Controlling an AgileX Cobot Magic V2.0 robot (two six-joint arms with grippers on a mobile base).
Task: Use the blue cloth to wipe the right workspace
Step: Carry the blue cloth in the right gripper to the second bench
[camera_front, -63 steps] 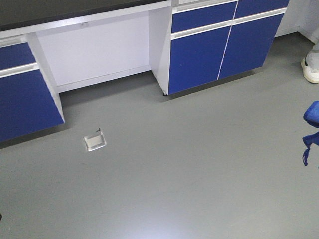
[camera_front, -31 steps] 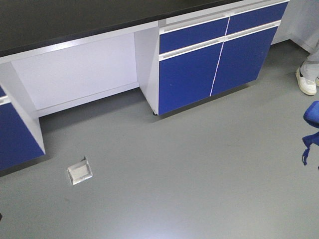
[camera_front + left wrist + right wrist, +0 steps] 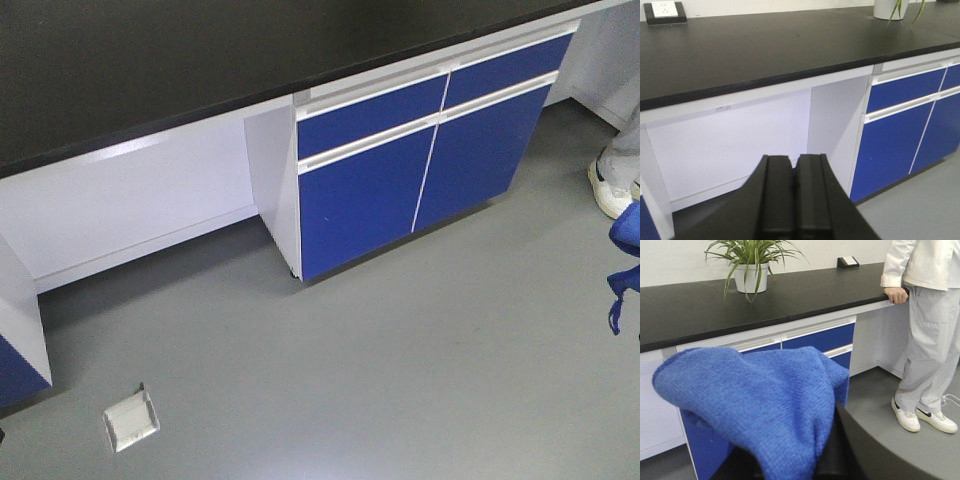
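The blue cloth point(image 3: 755, 405) drapes over your right fingers point(image 3: 850, 455) — grip hidden, can't tell — the worktop point(image 3: 815, 290) lies ahead and lower; left fingers point(image 3: 779, 200) pressed together.

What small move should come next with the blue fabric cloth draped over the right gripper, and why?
Probably carry the wrinkly royal-blue fabric cloth forward over the edge of the wide matte black benchtop. It hangs above the grey floor, short of the bench, so wiping cannot start. Stay clear of the white-potted green plant and the white-clad person.
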